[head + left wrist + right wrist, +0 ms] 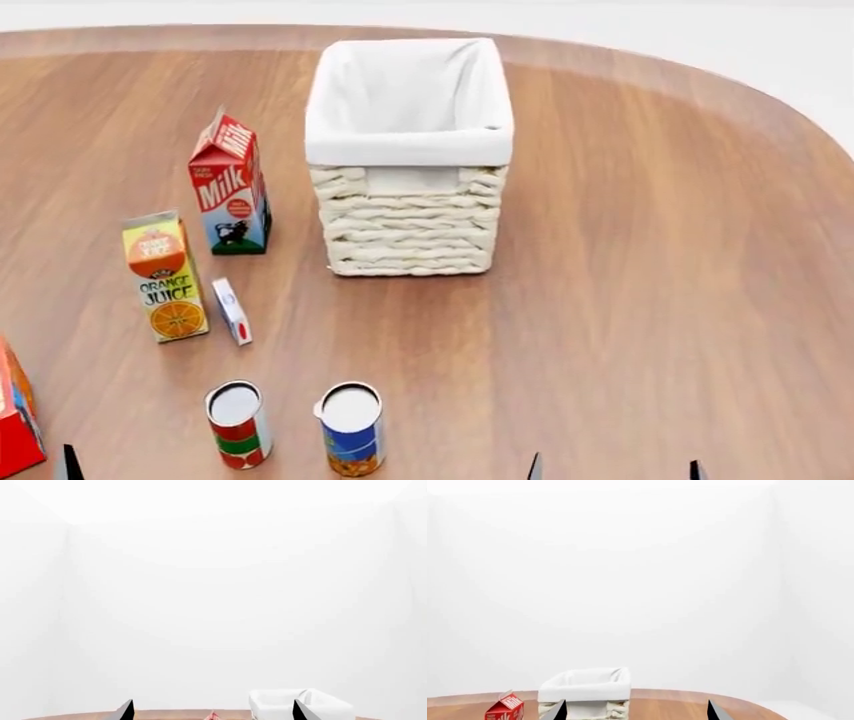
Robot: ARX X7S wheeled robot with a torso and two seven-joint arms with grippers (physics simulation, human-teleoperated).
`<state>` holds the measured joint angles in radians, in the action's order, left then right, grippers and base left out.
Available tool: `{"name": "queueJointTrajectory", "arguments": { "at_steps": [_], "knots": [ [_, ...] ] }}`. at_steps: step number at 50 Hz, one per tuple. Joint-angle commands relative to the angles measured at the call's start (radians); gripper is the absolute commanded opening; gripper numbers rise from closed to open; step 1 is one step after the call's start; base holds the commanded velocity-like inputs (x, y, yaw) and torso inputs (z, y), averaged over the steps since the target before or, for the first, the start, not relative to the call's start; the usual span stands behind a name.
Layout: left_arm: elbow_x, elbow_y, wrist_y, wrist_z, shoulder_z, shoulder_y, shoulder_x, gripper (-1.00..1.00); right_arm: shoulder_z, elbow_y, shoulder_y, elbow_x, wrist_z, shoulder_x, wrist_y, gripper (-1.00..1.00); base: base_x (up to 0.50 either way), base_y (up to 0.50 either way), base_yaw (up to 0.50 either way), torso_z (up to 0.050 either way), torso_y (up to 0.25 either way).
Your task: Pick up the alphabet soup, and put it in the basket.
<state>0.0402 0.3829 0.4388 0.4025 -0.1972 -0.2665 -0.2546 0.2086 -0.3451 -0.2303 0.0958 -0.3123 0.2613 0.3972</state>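
Note:
The alphabet soup (352, 430), a small blue-labelled can with a pale top, stands upright near the table's front edge in the head view. The cream wicker basket (411, 225) with its white lining stands behind it, mid-table, and also shows as the basket (587, 685) in the right wrist view and the basket (273, 705) in the left wrist view. My right gripper (636, 712) is open and empty, its tips to the right of the can at the front edge (614, 470). My left gripper (213, 711) is open and empty; one fingertip (67, 465) shows at the front left.
A red-and-green can (238, 425) stands just left of the soup. A milk carton (230, 185), an orange juice carton (166, 278) and a small white box (231, 311) stand left of the basket. A red box (14, 415) is at the left edge. The wooden table (641, 250) is bare on the right.

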Motion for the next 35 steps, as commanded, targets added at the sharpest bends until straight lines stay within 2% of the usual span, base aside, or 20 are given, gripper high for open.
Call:
{"name": "queueJointTrajectory", "arguments": {
  "at_steps": [1,35],
  "knots": [
    [0.002,0.002,-0.001,0.007,-0.005,0.000,-0.004,1.00,0.006,0.000,-0.001,0.005,-0.001,0.005,0.006,1.00,0.18,-0.03,0.00,0.000,0.000],
    [-0.001,0.003,0.003,0.025,-0.015,0.003,-0.017,1.00,0.023,0.012,0.006,-0.001,-0.011,0.016,0.022,1.00,0.18,-0.01,0.00,0.000,0.000]
  ]
}}
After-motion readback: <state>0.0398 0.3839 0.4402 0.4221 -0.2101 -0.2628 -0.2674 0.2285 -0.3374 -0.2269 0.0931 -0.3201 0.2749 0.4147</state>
